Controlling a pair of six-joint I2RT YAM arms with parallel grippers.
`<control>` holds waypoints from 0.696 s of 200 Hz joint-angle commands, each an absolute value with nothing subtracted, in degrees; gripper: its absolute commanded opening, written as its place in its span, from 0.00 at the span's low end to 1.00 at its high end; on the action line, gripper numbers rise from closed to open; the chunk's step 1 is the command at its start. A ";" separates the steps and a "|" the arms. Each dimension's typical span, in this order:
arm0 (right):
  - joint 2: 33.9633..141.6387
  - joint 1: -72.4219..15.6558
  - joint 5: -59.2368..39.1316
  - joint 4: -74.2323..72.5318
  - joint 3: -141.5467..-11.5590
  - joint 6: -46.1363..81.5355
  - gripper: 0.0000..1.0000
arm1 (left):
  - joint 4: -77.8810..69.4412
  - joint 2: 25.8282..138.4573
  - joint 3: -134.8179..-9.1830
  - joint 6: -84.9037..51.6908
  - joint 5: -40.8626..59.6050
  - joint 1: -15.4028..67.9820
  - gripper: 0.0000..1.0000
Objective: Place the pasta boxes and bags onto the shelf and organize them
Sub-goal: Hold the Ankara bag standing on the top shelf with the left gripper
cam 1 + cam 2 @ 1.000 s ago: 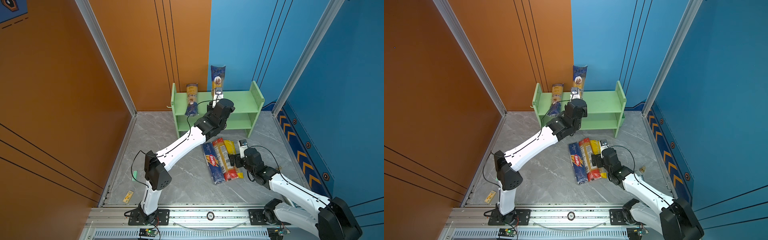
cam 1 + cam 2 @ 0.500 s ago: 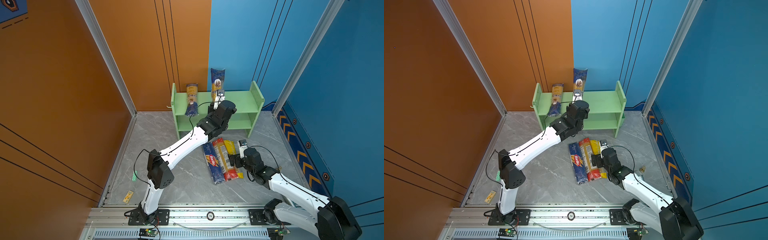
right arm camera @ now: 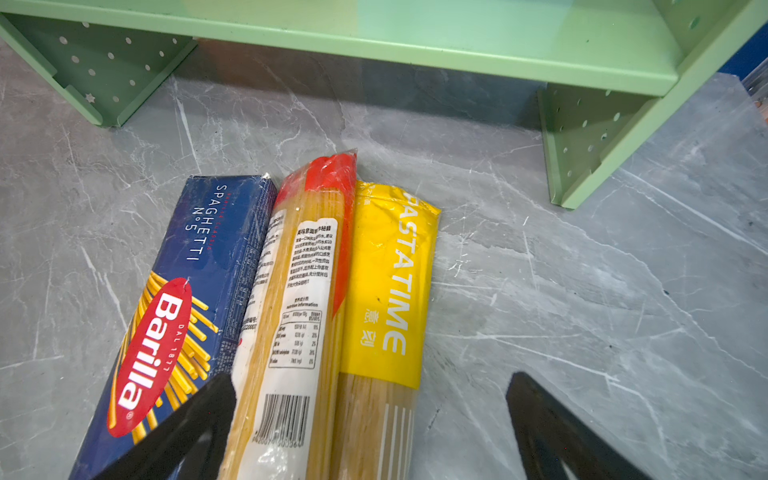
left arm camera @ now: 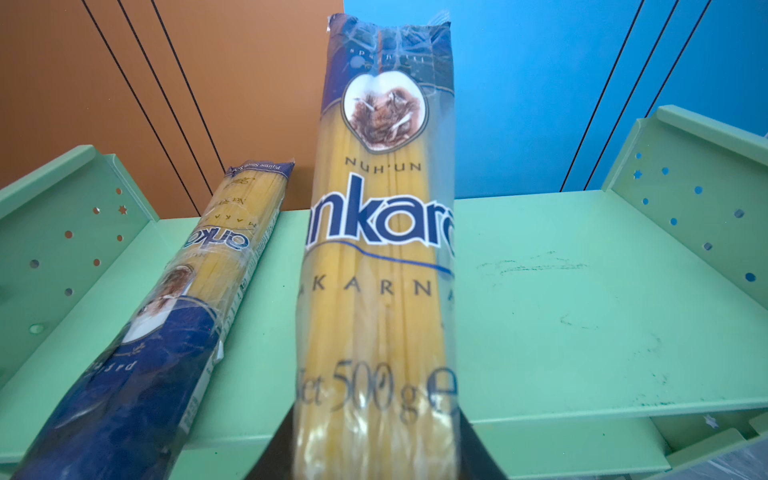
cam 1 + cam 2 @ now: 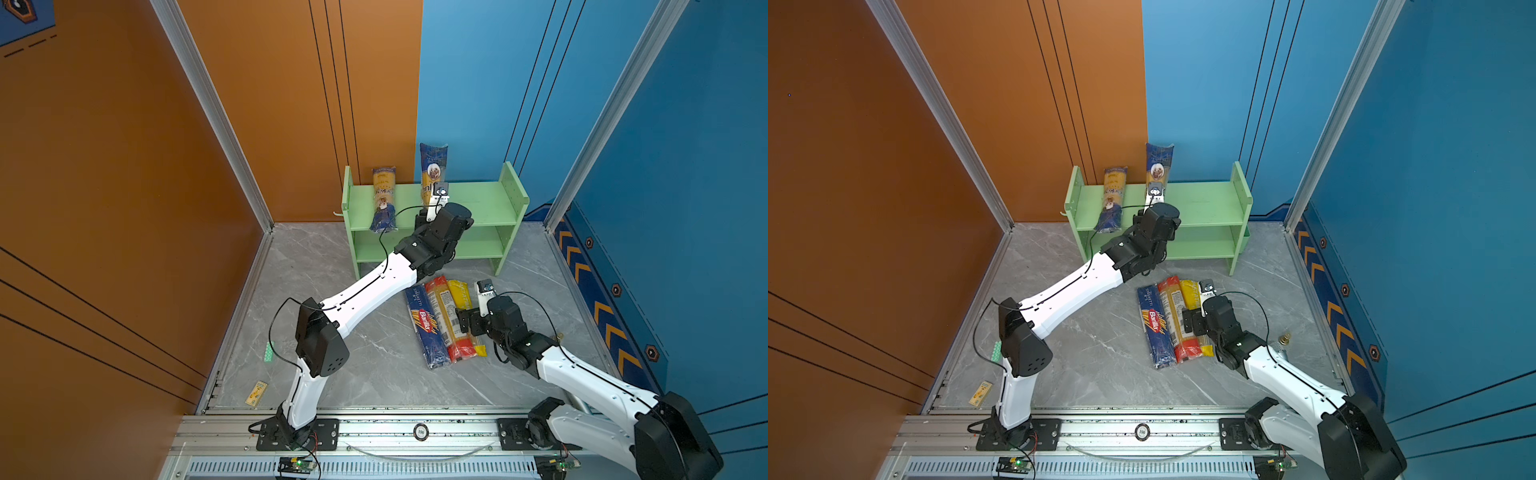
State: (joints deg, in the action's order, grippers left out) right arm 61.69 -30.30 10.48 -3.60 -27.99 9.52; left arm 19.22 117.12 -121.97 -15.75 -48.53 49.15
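Shelving the second packet. The left gripper is clamped on the base of the Ankara packet, which stands upright over the shelf's top tier, at three o'clock of the first packet. Whether it touches the tier is unclear. The next move calls for lowering and releasing. The right gripper, jaws wide apart and empty, hovers over three packets lying at the shelf's six o'clock.

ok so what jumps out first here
The left gripper holds an Ankara spaghetti packet on end over the top tier of the green shelf, where a second Ankara packet lies near the left end. In front of it, a Barilla box, a red-ended bag and a yellow Pastatime bag lie side by side, the open right gripper above them.
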 commanded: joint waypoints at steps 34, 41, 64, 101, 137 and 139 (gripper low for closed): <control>62.14 -30.10 9.84 -4.18 -27.69 10.72 1.00 | 13.89 116.72 -126.04 -18.80 -49.49 47.77 0.00; 62.12 -30.07 9.84 -4.13 -27.69 10.73 1.00 | 13.98 116.80 -126.04 -19.04 -49.25 47.64 0.00; 62.14 -30.08 9.82 -4.22 -27.69 10.77 1.00 | 14.11 117.29 -126.17 -19.59 -48.87 47.37 0.00; 62.23 -30.07 9.84 -4.22 -27.69 10.77 1.00 | 14.31 118.11 -126.72 -20.21 -47.74 47.21 0.00; 62.49 -30.08 9.80 -4.31 -27.69 10.89 1.00 | 14.62 118.98 -128.00 -20.35 -46.97 47.28 0.00; 62.49 -30.11 9.83 -4.31 -27.69 10.90 1.00 | 14.71 119.04 -128.04 -20.38 -46.94 47.28 0.00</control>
State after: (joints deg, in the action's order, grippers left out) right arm 61.78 -30.30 10.48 -3.60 -27.99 9.54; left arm 20.93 120.18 -123.20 -19.46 -45.87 47.64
